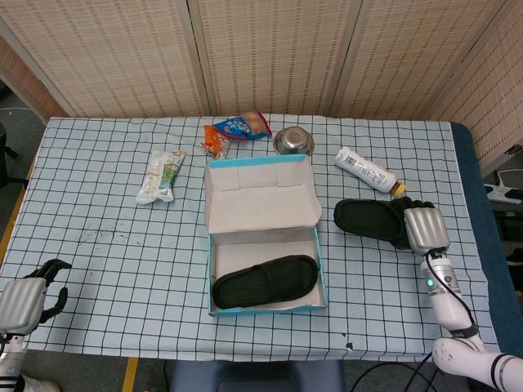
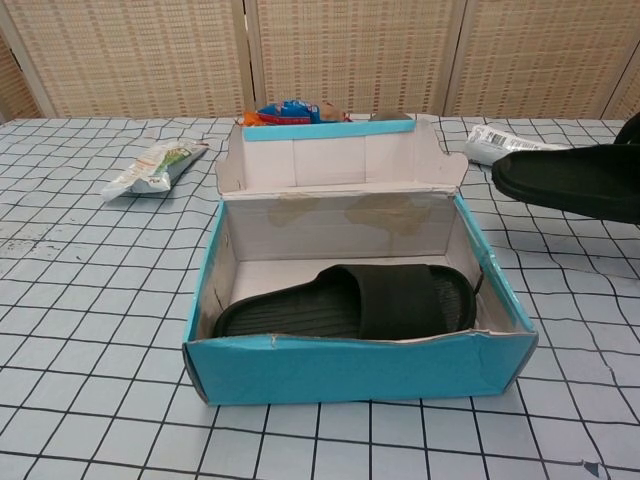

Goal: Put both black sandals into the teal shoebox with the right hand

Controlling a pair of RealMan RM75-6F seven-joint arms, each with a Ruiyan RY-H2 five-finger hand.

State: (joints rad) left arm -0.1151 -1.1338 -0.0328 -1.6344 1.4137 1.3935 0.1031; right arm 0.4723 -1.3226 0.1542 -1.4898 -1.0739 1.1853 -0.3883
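Head view shows the right hand [image 1: 425,228] holding one end of a black sandal [image 1: 368,220], with its fingers wrapped around that end. This sandal is off to the right of the teal shoebox [image 1: 266,306]. In the chest view it looks lifted off the tabletop [image 1: 98,245], hanging in the air near the top right edge of the picture. The other black sandal [image 1: 265,280] already lies flat inside the shoebox, near the front wall. The box lid [image 1: 260,194] stands open at the back.

The left hand [image 1: 24,300] sits at the near left corner of the tabletop. Its fingers are curled in and it holds nothing.

A few things could go wrong from here. The hand has only one end of the sandal, so the long free end may droop or swing, and the sandal could slip out and fall. The free end points at the box, so if the hand moves across too low, the sandal may bump the right wall and push the light box along the tabletop. The first sandal takes up most of the floor of the box, so the second may land on top of it and stick out over the edge. A plastic bottle [image 1: 364,170] lies just behind the hand and could get knocked if the hand swings back.
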